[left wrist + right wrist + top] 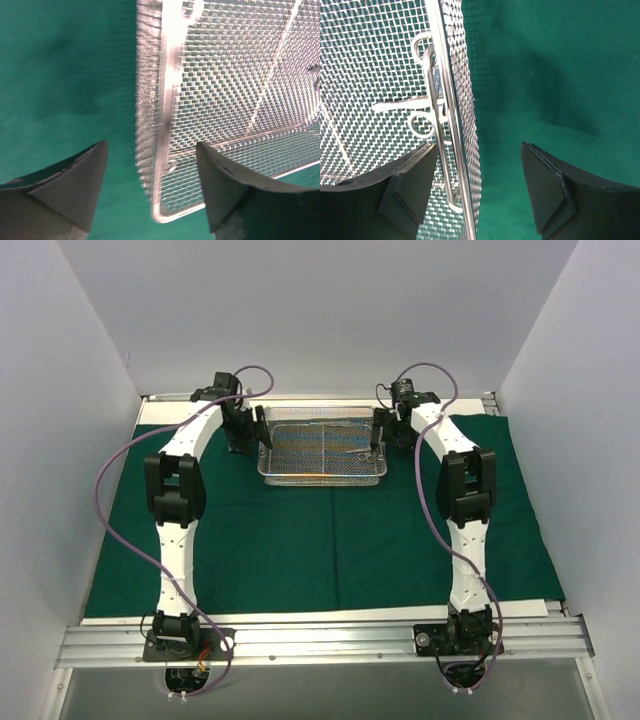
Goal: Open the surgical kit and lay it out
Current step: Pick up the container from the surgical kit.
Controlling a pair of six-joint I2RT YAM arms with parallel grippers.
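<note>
Dark green drape [300, 550] spread flat over desk [160, 412]. Wire-mesh tray [322, 478] sits on drape at far centre, between both arms. Left hand [150, 185] released, fingers wide apart on either side of tray's left end wall. Right hand [480, 187] likewise released, astride right end wall. Ring-handled steel instrument [400, 105] lies inside tray, close against that wall.

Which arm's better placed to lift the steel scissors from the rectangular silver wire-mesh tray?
Right: the scissors lie against the tray wall that the open right gripper straddles, opposite the left gripper.
</note>
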